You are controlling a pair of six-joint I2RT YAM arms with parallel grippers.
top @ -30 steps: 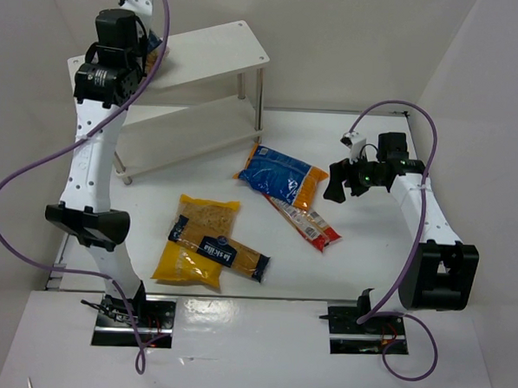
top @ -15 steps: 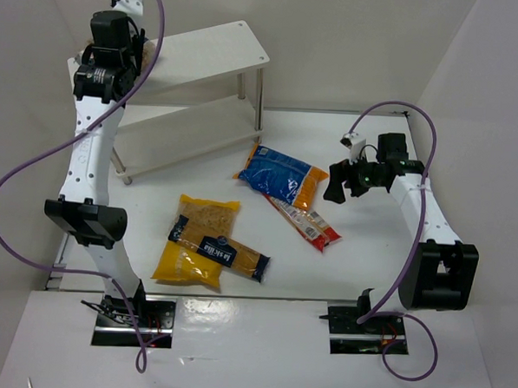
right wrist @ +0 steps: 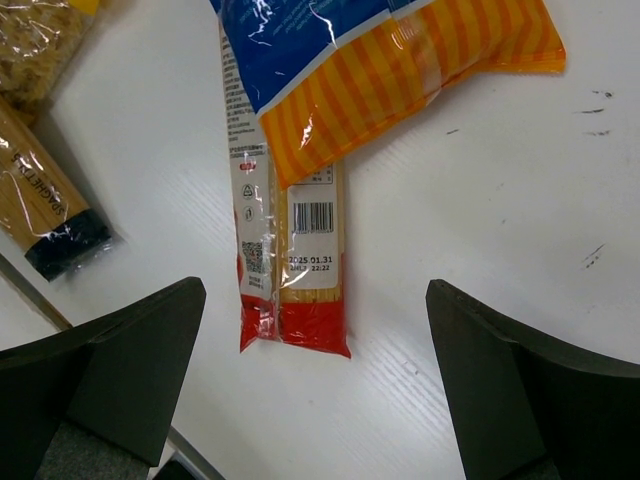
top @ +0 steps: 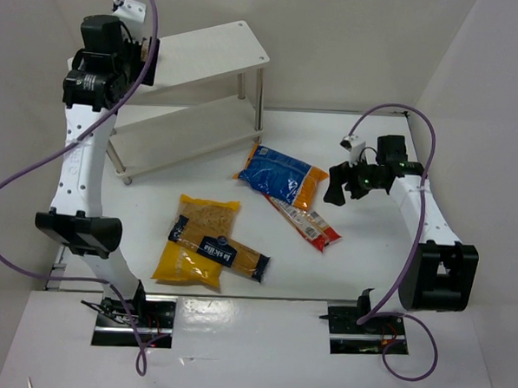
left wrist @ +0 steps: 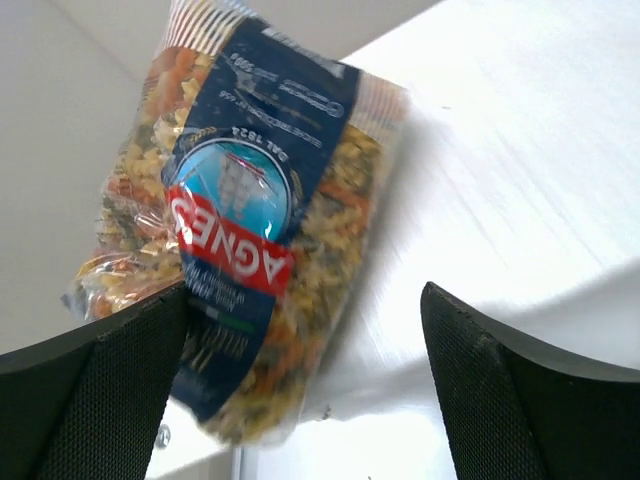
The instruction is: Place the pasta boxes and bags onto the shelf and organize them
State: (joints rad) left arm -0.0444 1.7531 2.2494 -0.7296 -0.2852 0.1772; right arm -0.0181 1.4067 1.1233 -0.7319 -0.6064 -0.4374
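Observation:
A clear bag of tricolour pasta with a navy label (left wrist: 250,220) lies on the top board of the white shelf (left wrist: 500,150), close to the board's left end. My left gripper (left wrist: 305,390) stands open just in front of it, gripping nothing; from above, the left gripper (top: 146,56) covers that bag. On the table lie a blue bag with an orange end (top: 282,176), a narrow red packet (top: 305,221), a yellow-orange bag (top: 190,264) and a navy-labelled clear packet (top: 225,253) across it. My right gripper (right wrist: 315,390) hangs open above the red packet (right wrist: 300,260).
The shelf (top: 214,53) stands at the back left, with its lower board (top: 184,134) bare. White walls close in the table on the left, back and right. The blue bag's orange end (right wrist: 420,70) overlaps the red packet.
My left gripper has opened and let go of the tricolour pasta bag on the top board, and the arm has drawn back to the left. The right arm has stayed still.

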